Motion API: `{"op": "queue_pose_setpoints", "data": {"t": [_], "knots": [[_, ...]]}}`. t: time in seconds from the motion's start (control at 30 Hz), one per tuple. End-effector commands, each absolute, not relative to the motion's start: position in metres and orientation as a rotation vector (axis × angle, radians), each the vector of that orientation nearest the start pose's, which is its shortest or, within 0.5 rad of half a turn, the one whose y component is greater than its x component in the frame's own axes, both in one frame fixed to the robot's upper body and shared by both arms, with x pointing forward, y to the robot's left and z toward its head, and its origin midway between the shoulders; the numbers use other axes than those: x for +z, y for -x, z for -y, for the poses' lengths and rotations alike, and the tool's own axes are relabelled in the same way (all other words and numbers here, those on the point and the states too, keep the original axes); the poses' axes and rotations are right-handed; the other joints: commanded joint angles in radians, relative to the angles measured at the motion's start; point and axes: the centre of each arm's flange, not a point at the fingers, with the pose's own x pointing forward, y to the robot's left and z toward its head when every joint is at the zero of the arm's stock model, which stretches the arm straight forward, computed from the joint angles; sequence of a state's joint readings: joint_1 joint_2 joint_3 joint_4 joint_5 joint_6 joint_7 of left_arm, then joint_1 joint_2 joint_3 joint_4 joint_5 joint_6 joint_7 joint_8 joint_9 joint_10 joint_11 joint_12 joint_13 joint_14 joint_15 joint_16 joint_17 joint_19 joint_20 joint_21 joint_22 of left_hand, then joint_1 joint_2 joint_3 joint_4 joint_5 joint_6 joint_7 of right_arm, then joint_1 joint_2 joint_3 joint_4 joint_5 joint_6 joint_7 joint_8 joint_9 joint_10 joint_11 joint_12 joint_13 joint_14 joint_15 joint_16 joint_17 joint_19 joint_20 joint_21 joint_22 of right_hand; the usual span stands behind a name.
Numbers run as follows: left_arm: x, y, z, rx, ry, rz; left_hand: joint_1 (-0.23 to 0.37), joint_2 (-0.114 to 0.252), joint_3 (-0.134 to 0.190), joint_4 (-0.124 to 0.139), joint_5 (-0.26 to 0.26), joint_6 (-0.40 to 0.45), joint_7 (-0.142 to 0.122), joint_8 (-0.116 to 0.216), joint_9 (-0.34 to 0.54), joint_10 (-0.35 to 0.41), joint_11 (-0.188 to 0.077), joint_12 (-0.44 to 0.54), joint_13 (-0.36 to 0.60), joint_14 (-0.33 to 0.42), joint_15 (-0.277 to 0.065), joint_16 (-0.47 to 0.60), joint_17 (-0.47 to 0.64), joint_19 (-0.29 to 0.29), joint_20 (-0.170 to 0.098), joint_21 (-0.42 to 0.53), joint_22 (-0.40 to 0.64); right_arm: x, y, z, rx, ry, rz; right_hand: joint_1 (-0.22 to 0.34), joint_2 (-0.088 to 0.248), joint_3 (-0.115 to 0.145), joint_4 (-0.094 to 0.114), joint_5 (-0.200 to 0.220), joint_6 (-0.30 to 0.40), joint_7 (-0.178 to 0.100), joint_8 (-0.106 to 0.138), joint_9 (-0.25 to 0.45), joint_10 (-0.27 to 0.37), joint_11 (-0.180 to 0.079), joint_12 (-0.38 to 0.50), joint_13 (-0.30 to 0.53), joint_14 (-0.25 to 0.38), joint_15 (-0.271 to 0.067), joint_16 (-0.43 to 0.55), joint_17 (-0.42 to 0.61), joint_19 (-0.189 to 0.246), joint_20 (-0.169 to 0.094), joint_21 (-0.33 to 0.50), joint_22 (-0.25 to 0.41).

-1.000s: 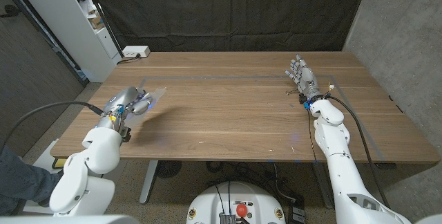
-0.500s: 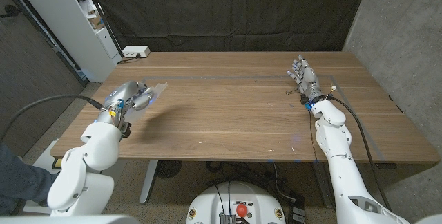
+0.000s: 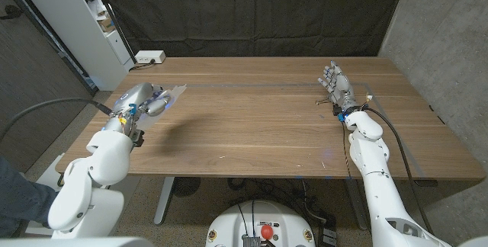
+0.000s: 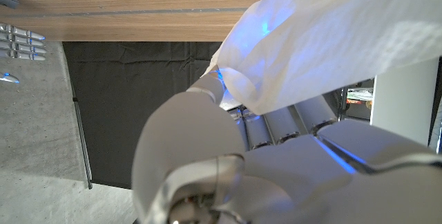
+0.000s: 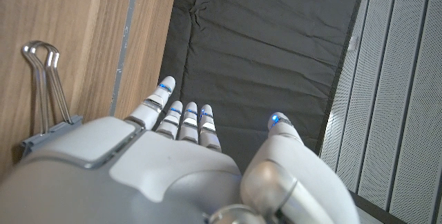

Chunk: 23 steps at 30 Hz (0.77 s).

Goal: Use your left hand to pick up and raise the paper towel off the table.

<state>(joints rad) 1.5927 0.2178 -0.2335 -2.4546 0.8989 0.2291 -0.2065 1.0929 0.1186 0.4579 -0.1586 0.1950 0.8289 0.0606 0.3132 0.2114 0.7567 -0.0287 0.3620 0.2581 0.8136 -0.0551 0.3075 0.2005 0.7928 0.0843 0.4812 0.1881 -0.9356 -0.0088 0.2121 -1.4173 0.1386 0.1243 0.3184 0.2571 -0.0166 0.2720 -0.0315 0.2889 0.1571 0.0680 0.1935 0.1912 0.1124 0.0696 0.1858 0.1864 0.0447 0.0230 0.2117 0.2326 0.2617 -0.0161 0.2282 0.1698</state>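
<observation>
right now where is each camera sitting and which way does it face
Head view: fixed on the robot's head, looking down over the wooden table; both arms show, left hand holding the paper towel, right hand open by a binder clip.
Left wrist view: on the left wrist, looking along the left hand; the paper towel hangs over its fingers.
Right wrist view: on the right wrist, looking along the right hand past the binder clip.
Shared: head and left wrist views both show the towel, table and right hand.
</observation>
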Motion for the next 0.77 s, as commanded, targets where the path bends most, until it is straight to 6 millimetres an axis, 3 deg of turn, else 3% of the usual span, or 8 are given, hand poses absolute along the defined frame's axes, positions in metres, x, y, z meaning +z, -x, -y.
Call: {"op": "queue_pose_setpoints", "data": {"t": [0.03, 0.77], "knots": [[-0.0026, -0.3835, -0.3339, 0.444, -1.107, 0.510, 0.004, 0.000, -0.002, 0.000, -0.002, 0.005, -0.007, -0.003, 0.005, 0.002, 0.003, -0.001, 0.005, 0.004, 0.001, -0.001, 0.003, 0.008, -0.002, 0.006, 0.003, -0.0282, -0.6353, 0.3016, 0.129, -0.101, 0.637, 0.005, 0.011, -0.004, -0.002, 0.001, 0.008, 0.000, 0.005, 0.000, 0.005, 0.000, 0.009, 0.003, 0.007, 0.001, 0.003, 0.000, 0.012, 0.003, -0.004, 0.002], [-0.0017, -0.3786, -0.3324, 0.410, -1.102, 0.516, 0.001, 0.001, -0.007, 0.002, -0.003, 0.006, -0.006, -0.007, 0.006, 0.003, 0.001, -0.005, 0.008, -0.002, 0.004, -0.004, 0.007, 0.000, -0.002, 0.006, 0.003, -0.0319, -0.6338, 0.2995, 0.123, -0.105, 0.633, 0.005, 0.013, -0.005, -0.003, 0.000, 0.010, 0.001, 0.005, 0.000, 0.006, -0.002, 0.010, 0.003, 0.008, 0.002, 0.003, 0.000, 0.013, 0.005, -0.009, 0.002]]}}
